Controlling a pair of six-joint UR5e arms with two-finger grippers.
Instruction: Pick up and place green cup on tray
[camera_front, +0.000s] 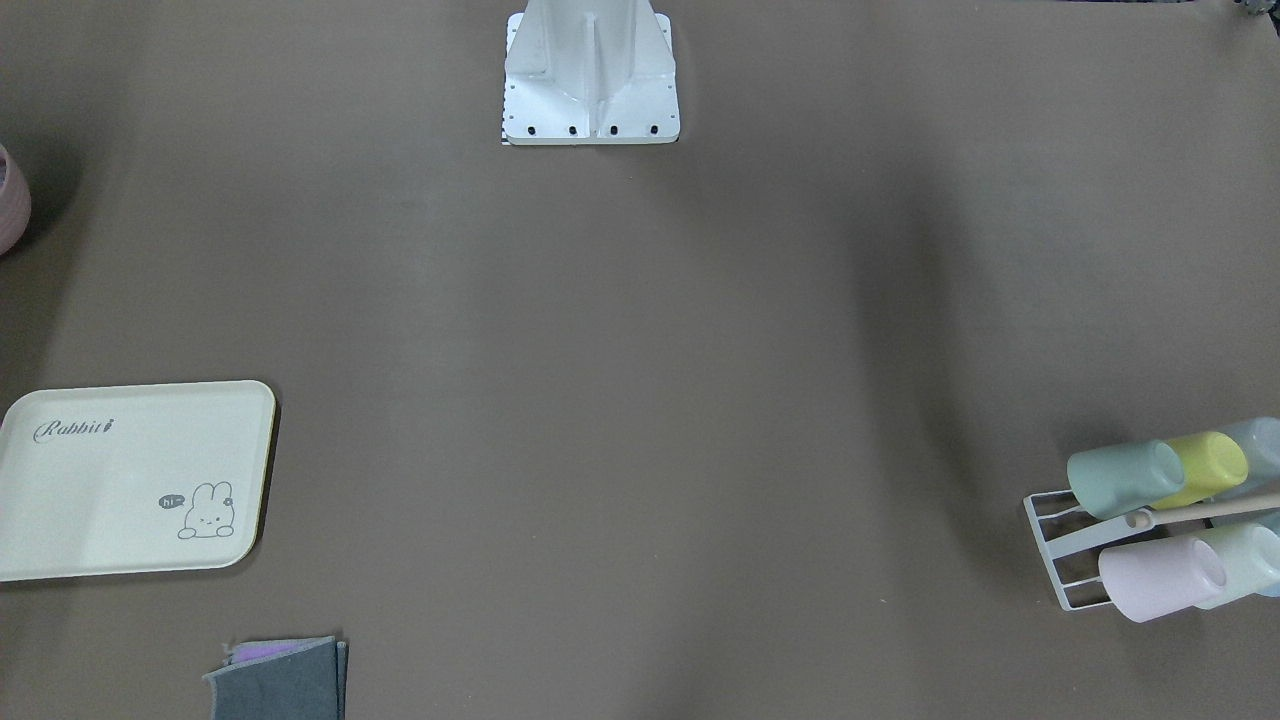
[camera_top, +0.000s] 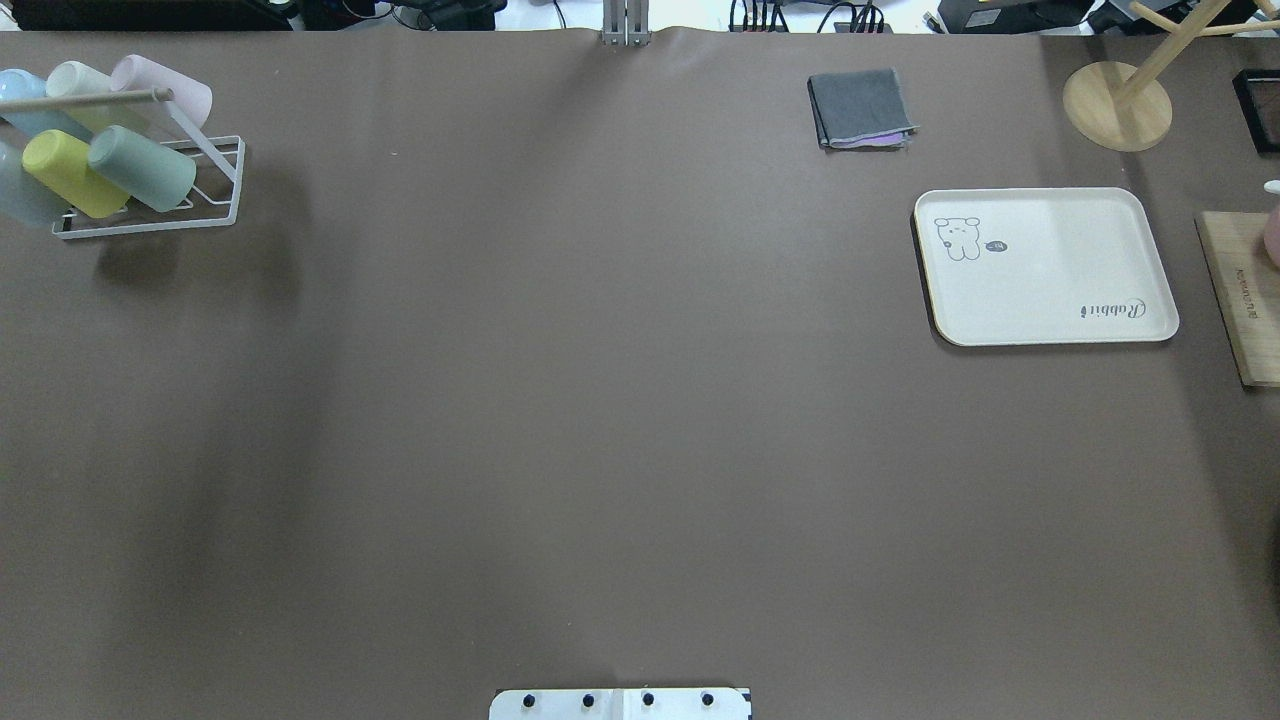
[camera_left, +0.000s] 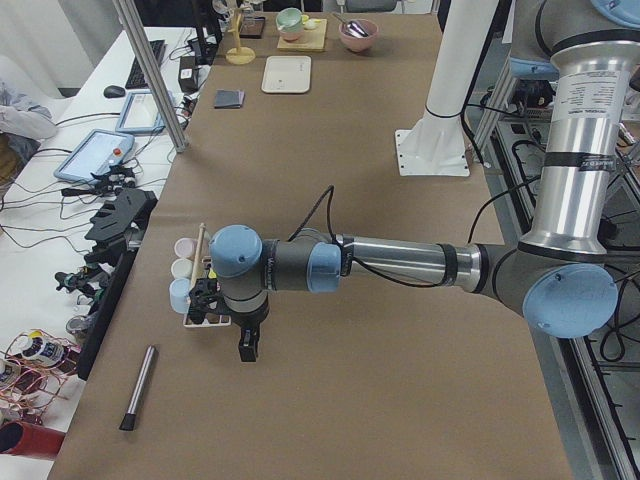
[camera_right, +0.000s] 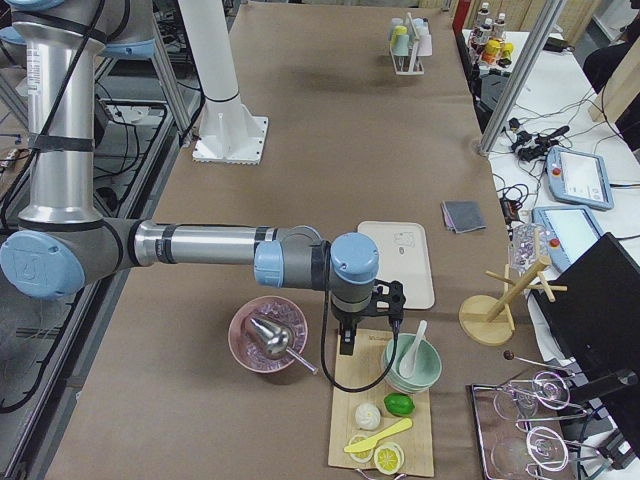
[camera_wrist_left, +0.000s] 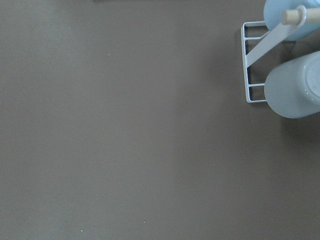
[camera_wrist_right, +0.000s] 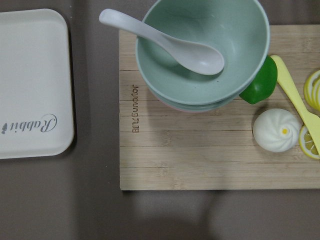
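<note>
Cups lie tilted on a white wire rack (camera_top: 215, 190) far off to the left of the cream-white rectangular plastic tray (camera_top: 1060, 290) with its grey "Rabbit" script and small bunny drawing. Among them, the small, muted sea-green plastic cup (camera_top: 140, 168) lies on its side on the rack, well apart from the tray. It is just beside a yellow plastic cup (camera_top: 70, 172), and a pale pink cup (camera_top: 165, 90) sits in the row behind. The left gripper (camera_left: 246, 346) hangs pointing down just beside that rack, equally far from the tray. From the side I cannot tell whether its fingers are spread or pressed together. A folded dark grey cloth (camera_top: 860, 105) lies near the tray's far left corner. Just right of the tray lies a light wooden board (camera_wrist_right: 200, 160) carrying a pale green bowl (camera_wrist_right: 240, 75) with a white spoon (camera_wrist_right: 170, 47) in it. The right gripper (camera_right: 345, 342) hangs over that board's tray-side end, and I cannot tell how its fingers stand either.
</note>
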